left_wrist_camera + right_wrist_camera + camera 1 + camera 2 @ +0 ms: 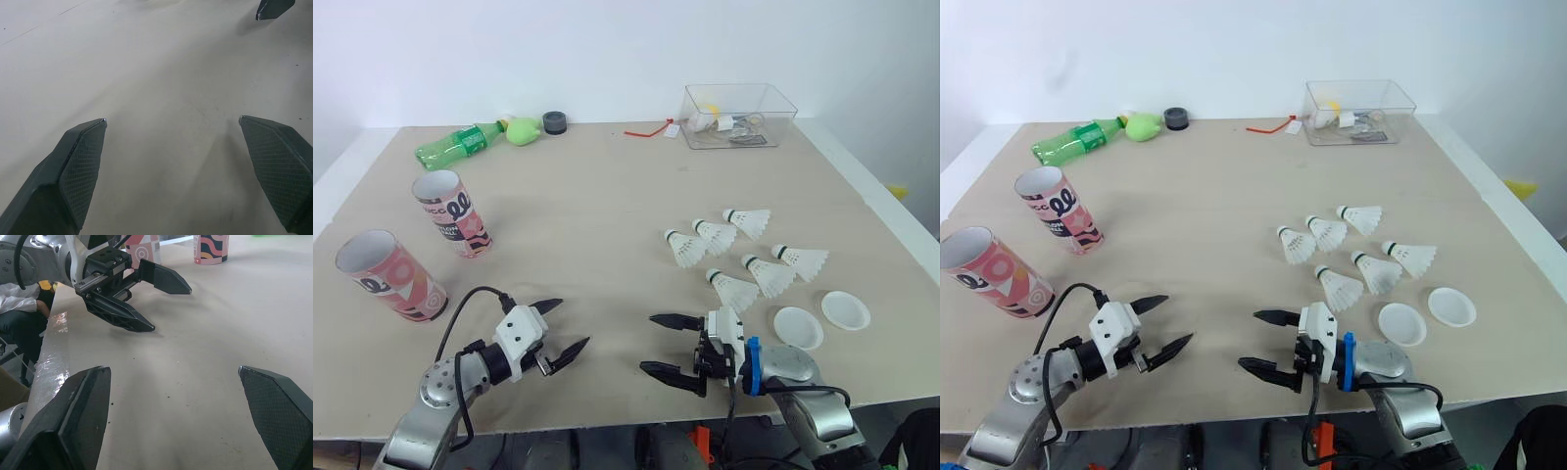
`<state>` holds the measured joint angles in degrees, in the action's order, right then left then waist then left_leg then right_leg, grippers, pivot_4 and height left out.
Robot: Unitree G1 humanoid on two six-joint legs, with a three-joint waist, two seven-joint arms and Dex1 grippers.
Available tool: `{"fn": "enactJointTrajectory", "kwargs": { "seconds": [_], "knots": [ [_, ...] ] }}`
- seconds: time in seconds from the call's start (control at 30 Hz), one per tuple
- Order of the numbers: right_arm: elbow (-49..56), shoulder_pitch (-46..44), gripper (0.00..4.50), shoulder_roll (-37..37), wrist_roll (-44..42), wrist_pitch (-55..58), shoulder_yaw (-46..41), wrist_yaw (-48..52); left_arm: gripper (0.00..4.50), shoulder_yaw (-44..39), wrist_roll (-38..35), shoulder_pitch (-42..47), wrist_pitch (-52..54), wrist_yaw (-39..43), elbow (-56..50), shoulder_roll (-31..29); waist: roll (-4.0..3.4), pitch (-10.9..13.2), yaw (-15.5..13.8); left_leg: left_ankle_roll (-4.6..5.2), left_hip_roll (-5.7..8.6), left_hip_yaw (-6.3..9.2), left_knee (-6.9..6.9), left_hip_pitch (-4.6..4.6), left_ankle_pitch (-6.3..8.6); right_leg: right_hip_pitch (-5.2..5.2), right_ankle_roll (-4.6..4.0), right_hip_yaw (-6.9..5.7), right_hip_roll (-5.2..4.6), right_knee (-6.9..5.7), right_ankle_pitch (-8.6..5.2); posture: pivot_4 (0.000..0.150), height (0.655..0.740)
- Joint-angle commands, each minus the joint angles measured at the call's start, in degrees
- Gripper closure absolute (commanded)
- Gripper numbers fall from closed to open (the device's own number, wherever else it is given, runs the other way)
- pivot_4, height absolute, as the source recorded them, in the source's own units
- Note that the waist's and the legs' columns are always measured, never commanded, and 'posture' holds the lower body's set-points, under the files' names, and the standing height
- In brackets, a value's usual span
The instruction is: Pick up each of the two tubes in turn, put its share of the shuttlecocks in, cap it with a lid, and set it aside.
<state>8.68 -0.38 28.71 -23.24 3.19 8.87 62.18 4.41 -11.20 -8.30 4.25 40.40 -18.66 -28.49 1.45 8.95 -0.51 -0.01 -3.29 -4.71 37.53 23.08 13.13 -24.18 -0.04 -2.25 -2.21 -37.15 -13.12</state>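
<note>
At the surface's (607, 186) near edge, the left gripper (574, 323) and right gripper (648, 343) are hovering, fingers spread wide, empty; tubes (452, 213) are sitting uncapped, with shuttlecocks (733, 290) and lids (798, 327) waiting untouched.

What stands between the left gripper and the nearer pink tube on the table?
Nothing visible does. Only bare table lies between the left gripper and the nearer pink tube. Its open jaws point away from the tube, toward the right gripper.
</note>
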Motion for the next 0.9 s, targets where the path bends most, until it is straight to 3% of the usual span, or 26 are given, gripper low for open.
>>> {"fn": "enactJointTrajectory", "kwargs": {
  "seconds": [0.03, 0.9],
  "knots": [
    [0.8, -0.7, 0.03, 0.2, -0.4, -0.6, -1.3, -0.1, 0.0, -0.6, -0.2, 0.1, -0.9, -0.1, -1.6, -0.3, 0.0, 0.0, 0.0, 0.0, 0.0, 0.0, 0.0, 0.0, 0.0, 0.0, 0.0, 0.0, 0.0, 0.0, 0.0, 0.15, 0.74],
    [0.6, -2.5, 0.03, -0.6, -0.6, 0.0, -1.7, -1.8, 0.0, -1.5, -0.1, -0.3, -4.0, -0.8, 0.5, 1.3, 0.0, 0.0, 0.0, 0.0, 0.0, -0.01, 0.0, 0.0, 0.0, -0.01, 0.0, 0.01, 0.01, 0.0, 0.01, 0.15, 0.74]
  ]
}}
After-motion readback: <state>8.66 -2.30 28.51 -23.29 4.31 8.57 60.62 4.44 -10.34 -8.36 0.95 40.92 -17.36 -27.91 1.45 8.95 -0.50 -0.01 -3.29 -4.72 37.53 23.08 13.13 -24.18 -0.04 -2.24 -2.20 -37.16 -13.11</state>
